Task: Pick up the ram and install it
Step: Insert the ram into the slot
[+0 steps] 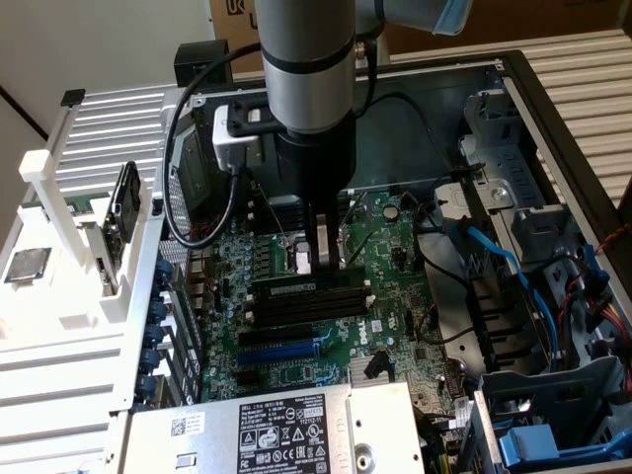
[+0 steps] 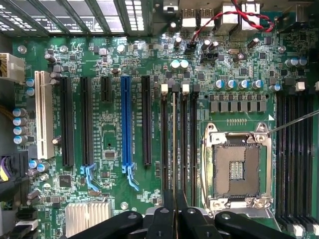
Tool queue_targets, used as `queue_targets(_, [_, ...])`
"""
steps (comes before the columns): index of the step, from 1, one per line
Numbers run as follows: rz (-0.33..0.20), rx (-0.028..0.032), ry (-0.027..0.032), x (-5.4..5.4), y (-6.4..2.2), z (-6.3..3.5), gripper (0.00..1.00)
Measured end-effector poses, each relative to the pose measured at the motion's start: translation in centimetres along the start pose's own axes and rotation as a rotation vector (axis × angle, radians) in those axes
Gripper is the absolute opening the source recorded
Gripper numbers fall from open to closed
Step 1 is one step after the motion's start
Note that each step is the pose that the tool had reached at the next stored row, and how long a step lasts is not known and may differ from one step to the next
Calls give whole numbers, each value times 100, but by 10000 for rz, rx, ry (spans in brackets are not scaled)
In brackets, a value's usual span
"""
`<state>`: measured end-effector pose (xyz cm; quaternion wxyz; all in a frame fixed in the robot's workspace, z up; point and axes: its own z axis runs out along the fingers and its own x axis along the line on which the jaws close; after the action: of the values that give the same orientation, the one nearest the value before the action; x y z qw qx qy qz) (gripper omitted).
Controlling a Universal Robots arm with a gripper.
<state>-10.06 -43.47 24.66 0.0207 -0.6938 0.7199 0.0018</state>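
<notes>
The wrist view looks straight down on the motherboard. There the ram shows edge-on, as a thin line along the memory slots just beside the processor socket. The black fingers of the gripper press on both faces of the ram and pinch it between them.

The exterior view gives what the other does not: the long face of the ram with its white sticker, standing at the slots next to the socket. The gripper comes down on its middle from the grey arm. I cannot tell which slot it is in, nor if it is fully seated.

Beyond the memory slots, on the side away from the socket, are the blue expansion slot and a ribbed heatsink. Red and black wires twist at the board's edge past the socket. In the exterior view the arm and a looping black cable cover the board behind the socket. Blue cables run on the exterior view's right of it, and a white rack stands well apart on the exterior view's left.

A silver box, farther from the socket than the blue slot, has a label with the word DELL. The smaller print is not readable.
</notes>
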Motion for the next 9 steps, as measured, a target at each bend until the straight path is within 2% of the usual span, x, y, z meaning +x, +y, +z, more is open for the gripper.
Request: queue_targets(9, [-112,-3,-3,12,0,14,12])
